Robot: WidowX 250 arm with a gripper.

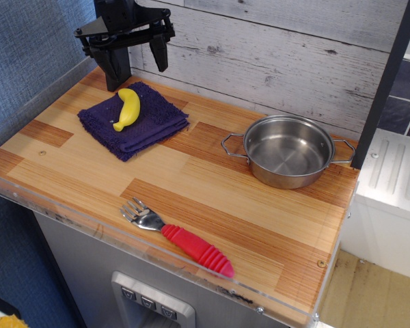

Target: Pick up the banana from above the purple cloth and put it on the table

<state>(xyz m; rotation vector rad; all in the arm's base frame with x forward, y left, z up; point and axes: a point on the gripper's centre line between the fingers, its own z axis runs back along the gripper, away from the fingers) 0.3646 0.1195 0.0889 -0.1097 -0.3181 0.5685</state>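
The yellow banana (128, 108) lies on the dark purple cloth (134, 120) at the back left of the wood-plank table (191, 184). My black gripper (135, 63) hangs just above and behind the banana, close to the back wall. Its two fingers (159, 53) are spread apart and hold nothing. The gripper does not touch the banana or the cloth.
A steel pot (288, 150) with two handles stands at the right back. A fork with a red handle (178, 237) lies near the front acrylic edge. A grey plank wall runs behind the table and a dark post (386, 75) rises at the right.
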